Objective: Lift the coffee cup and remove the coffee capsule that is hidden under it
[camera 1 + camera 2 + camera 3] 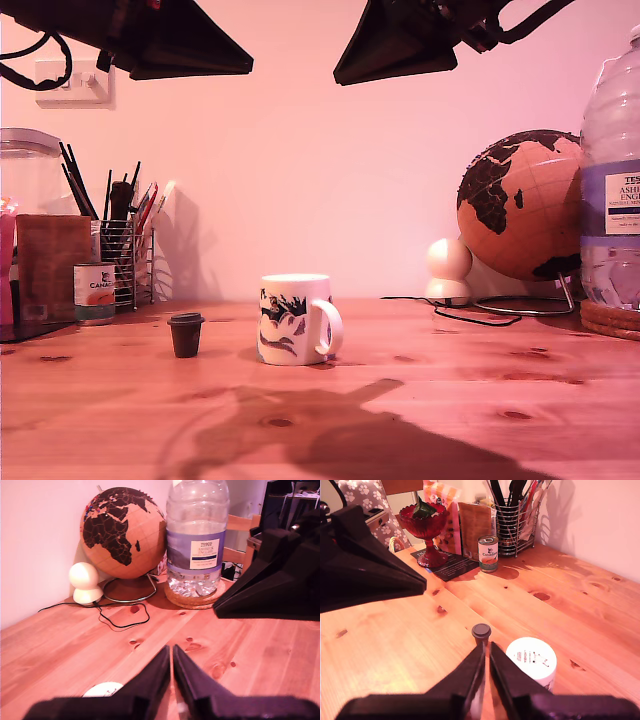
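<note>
1. Judging by the layout, the removal looked done: the capsule (185, 334) stood in the open on the bench (450, 410), near the cup (290, 318) on the exterior view's left and not touching it.
2. The cup sat on the bench with its handle toward the exterior view's right. From above, its top showed as a closed white disc, so it seemed to be mouth-down.
3. My first gripper (171, 650) and my second gripper (486, 645) hung above the bench, jaws closed and empty.
4. Any next move called for little: arms high, clear of both things.
5. The bench was knotty pine. A globe (520, 205), a bottle (610, 170), a tin (95, 292) and a pen holder (125, 255) stood at the back by a plain wall (330, 170).
</note>
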